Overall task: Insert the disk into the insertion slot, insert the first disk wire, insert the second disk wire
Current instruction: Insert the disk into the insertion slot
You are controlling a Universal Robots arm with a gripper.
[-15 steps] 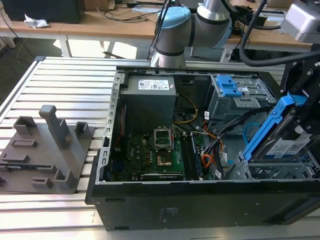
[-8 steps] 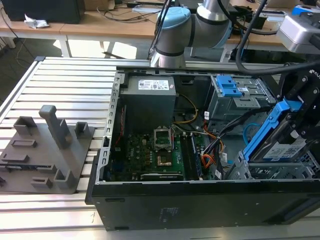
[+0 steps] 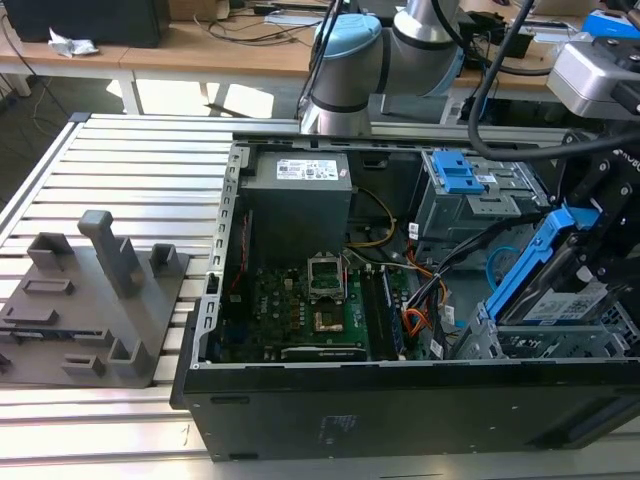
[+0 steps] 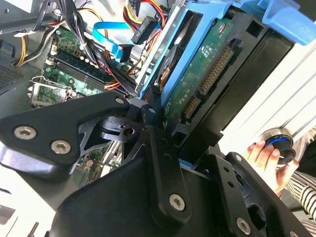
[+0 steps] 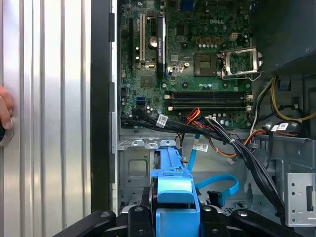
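My gripper (image 3: 585, 262) is part open around the disk (image 3: 553, 283), a silver drive in a bright blue caddy (image 5: 174, 193). The disk is steeply tilted at the front corner of the open case, on the exterior view's right. Its lower end is at the top of the insertion slot (image 3: 525, 342), a grey perforated cage. In the second wrist view the disk's green circuit side (image 4: 210, 61) faces the camera. The second disk wire (image 5: 224, 183), a flat light-blue cable, loops loose beside the cage and also shows as a light-blue cable (image 4: 106, 37) here. The orange-red-black wire bundle (image 4: 140, 11) lies close by.
A grey bay with blue latch tabs (image 3: 462, 172) stands behind the cage. The motherboard (image 5: 197, 54) and black cable bundles (image 5: 237, 145) fill the case floor. A grey fixture plate (image 3: 95, 300) sits on the ribbed table. A person's hand (image 4: 269, 154) rests outside the case wall.
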